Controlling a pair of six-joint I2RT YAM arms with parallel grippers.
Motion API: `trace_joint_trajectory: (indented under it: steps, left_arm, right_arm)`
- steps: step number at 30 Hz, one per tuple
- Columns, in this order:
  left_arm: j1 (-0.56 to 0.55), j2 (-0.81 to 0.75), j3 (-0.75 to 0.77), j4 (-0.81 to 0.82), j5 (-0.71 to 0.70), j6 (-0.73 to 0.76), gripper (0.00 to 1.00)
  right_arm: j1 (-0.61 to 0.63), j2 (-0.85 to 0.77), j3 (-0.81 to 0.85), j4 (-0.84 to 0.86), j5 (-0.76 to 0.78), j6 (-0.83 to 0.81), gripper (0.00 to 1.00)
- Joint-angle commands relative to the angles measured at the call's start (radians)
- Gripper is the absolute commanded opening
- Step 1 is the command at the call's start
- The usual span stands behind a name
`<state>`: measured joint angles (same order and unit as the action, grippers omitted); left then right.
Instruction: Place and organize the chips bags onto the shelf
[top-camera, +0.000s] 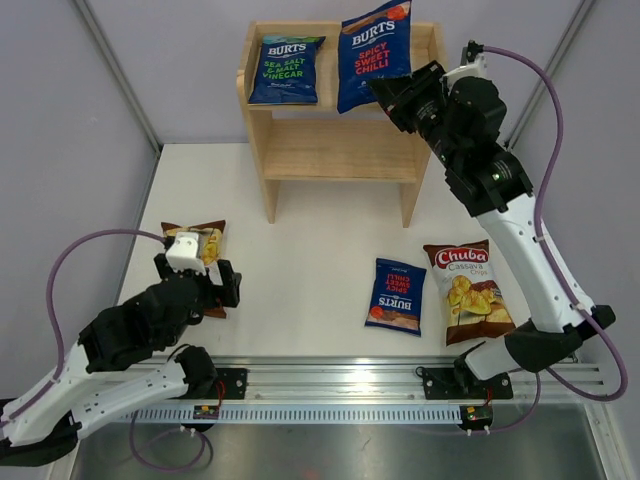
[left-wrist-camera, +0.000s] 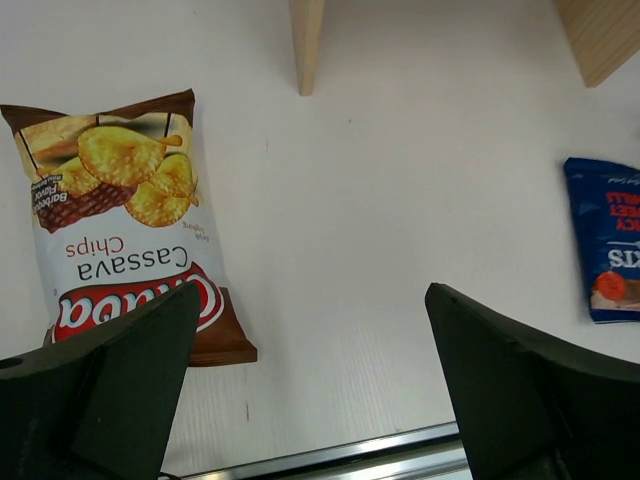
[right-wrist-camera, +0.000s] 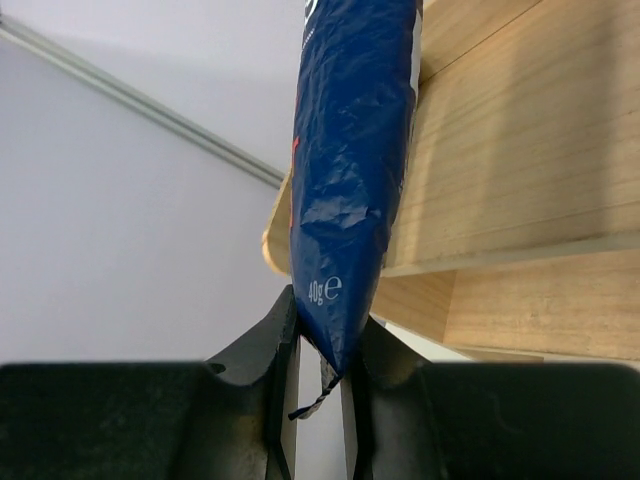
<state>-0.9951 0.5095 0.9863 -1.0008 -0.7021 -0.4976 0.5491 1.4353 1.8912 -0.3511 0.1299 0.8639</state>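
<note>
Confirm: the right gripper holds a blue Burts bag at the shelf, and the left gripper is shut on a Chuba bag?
No: the left gripper is open, holding nothing; the Chuba bag lies flat on the table, per the left wrist view. The right gripper does hold the blue Burts bag at the shelf.

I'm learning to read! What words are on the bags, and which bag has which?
"BURTS SEA SALT & MALT VINEGAR": vinegar bag on the shelf.
"BURTS SPICY SWEET CHILLI": held chilli bag, pinched in the right tool; "40g" on its edge.
"BURTS": loose BURTS bag; smaller print too small.
"Chuba Cassava Chips": right Chuba bag.
"Cassava Chips": left Chuba bag by the left tool; logo partly hidden, small print blurred.
</note>
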Motion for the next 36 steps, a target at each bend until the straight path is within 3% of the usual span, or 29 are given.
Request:
trace_joint_trajectory:
  steps: [1, 14, 25, 36]
  left_arm:
    - [0.0, -0.043, -0.115, 0.122, -0.022, 0.04, 0.99]
    - [0.0, -0.081, -0.115, 0.108, -0.017, 0.033, 0.99]
    - [0.0, -0.16, -0.118, 0.106, -0.03, 0.022, 0.99]
    - [0.0, -0.177, -0.118, 0.1, -0.04, 0.019, 0.99]
  right_arm:
    - [-0.032, 0.056, 0.104, -0.052, -0.009, 0.081, 0.0]
    - [-0.071, 0.275, 0.305, -0.137, -0.059, 0.146, 0.0]
    - [-0.084, 0.358, 0.385, -0.218, -0.058, 0.152, 0.19]
    - [-0.084, 0.438, 0.466, -0.235, -0.084, 0.19, 0.21]
